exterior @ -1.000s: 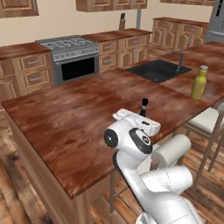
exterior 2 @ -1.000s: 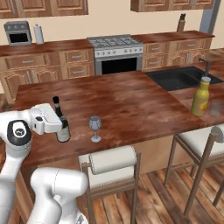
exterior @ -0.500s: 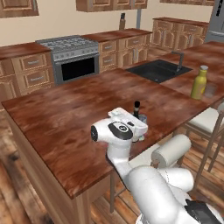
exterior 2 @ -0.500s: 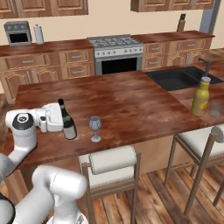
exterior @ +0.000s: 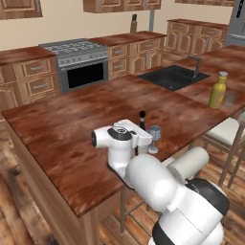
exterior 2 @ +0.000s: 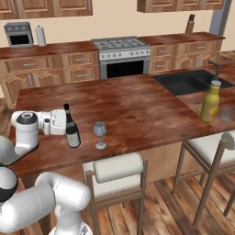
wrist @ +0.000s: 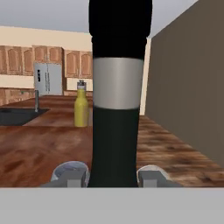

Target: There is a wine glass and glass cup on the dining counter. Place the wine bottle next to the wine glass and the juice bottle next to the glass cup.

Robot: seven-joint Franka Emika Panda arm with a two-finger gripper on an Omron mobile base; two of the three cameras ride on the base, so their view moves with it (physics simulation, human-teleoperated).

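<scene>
No bottle placed yet: wine bottle [exterior 2: 71,129] held upright just above dining counter [exterior 2: 137,108] just beside wine glass [exterior 2: 99,134] | gripper [exterior 2: 64,123] fingers flank it | next: lower it onto counter, release, back off, fetch juice bottle [exterior 2: 210,101] standing beside glass cup [exterior 2: 226,113].

Even flat rendered light, faint shadows, soft low-resolution blur

Stove [exterior 2: 121,44], toaster oven [exterior 2: 19,34], paper-towel roll [exterior 2: 41,35], stools [exterior 2: 212,145].
</scene>
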